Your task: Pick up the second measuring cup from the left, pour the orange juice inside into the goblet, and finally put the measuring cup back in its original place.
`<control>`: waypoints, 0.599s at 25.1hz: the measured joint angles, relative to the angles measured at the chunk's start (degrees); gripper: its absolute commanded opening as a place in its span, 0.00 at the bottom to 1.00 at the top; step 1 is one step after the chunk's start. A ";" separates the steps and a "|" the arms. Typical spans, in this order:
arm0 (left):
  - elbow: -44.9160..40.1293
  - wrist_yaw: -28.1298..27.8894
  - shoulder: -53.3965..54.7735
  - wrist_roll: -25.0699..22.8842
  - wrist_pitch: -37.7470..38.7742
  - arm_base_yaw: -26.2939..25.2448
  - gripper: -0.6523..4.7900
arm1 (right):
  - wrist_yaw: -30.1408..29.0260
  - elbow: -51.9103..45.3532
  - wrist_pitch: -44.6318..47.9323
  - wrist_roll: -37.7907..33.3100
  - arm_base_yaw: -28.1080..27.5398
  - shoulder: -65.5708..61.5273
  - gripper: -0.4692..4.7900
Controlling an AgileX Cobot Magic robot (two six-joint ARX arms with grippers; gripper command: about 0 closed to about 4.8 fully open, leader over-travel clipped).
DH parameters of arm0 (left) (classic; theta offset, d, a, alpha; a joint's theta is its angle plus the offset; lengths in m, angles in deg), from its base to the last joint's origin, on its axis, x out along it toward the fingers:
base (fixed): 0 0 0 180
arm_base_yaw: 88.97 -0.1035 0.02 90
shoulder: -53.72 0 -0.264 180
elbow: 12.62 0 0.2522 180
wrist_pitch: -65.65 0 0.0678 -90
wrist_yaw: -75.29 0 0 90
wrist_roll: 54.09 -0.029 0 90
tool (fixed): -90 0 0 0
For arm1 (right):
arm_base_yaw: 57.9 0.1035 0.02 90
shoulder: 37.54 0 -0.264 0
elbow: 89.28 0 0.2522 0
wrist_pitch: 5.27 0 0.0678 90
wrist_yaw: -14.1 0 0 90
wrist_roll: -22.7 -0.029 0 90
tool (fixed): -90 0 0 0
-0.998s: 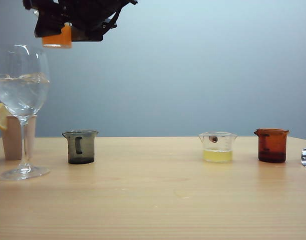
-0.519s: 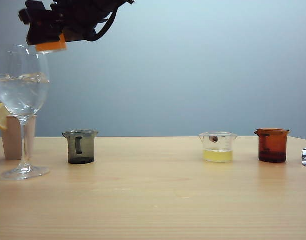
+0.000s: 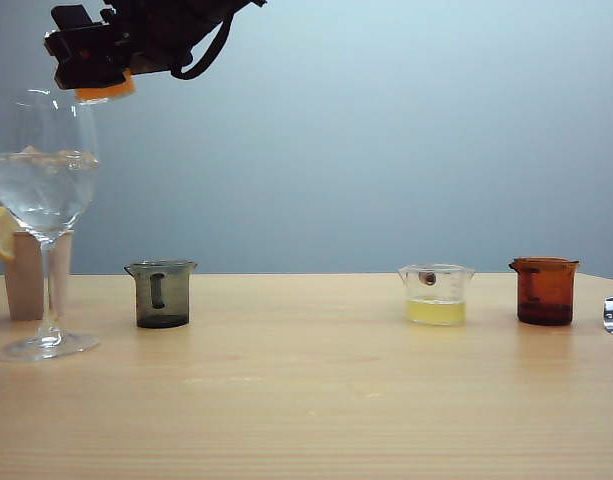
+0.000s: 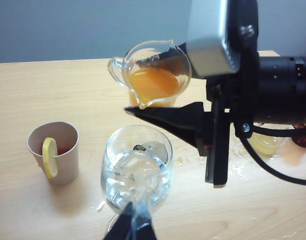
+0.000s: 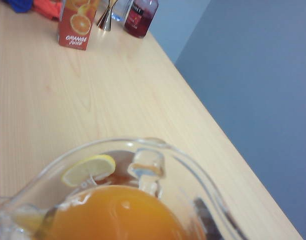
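High at the left of the exterior view, my right gripper is shut on the second measuring cup, just above the goblet's rim. In the left wrist view the cup tilts with its pour lip over the goblet, and the orange juice reaches the lip. The goblet holds clear liquid with ice. In the right wrist view, juice fills the clear cup. My left gripper hangs back from the goblet, fingertips together, holding nothing.
A paper cup with a lemon slice stands behind the goblet. A smoky grey cup, a cup of pale yellow liquid and a brown cup line the table. An orange juice carton and a red bottle stand farther off.
My right wrist has rolled, tipping the measuring cup toward the goblet. The cup has shifted slightly left and now sits mostly hidden behind the gripper. The left arm has not moved.
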 measured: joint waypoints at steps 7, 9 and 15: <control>0.00 0.00 0.00 0.00 0.00 0.00 0.11 | 0.07 0.00 0.24 4.35 0.00 0.00 0.09; 0.00 0.00 0.00 0.00 0.00 0.00 0.11 | 0.07 0.00 0.24 5.90 0.00 0.00 0.09; 0.00 0.00 -0.04 0.00 0.00 0.00 0.11 | 0.61 0.00 0.24 9.38 0.04 0.00 0.09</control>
